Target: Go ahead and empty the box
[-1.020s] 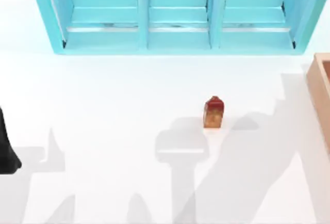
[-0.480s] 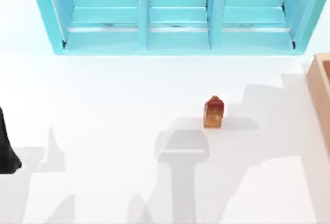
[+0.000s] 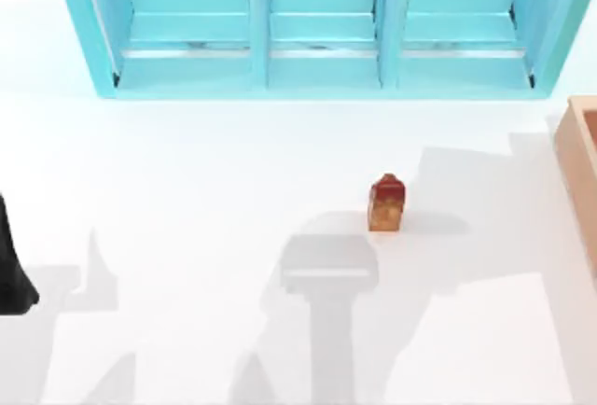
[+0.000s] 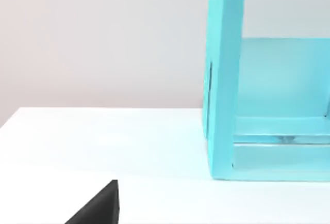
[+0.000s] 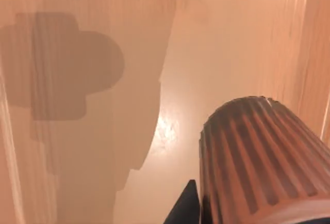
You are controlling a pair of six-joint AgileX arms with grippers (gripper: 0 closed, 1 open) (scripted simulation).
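Currently right gripper (image 5: 193, 206) is inside the box (image 5: 103, 131), beside a ribbed brown cylinder (image 5: 258, 157); jaw state unclear; left arm (image 3: 11, 270) parked well left of box

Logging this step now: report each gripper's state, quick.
Left gripper: parked at the table's left edge; open or shut cannot be told.
Right gripper: inside the box, beside a brown ribbed cylinder; a grasp cannot be told.
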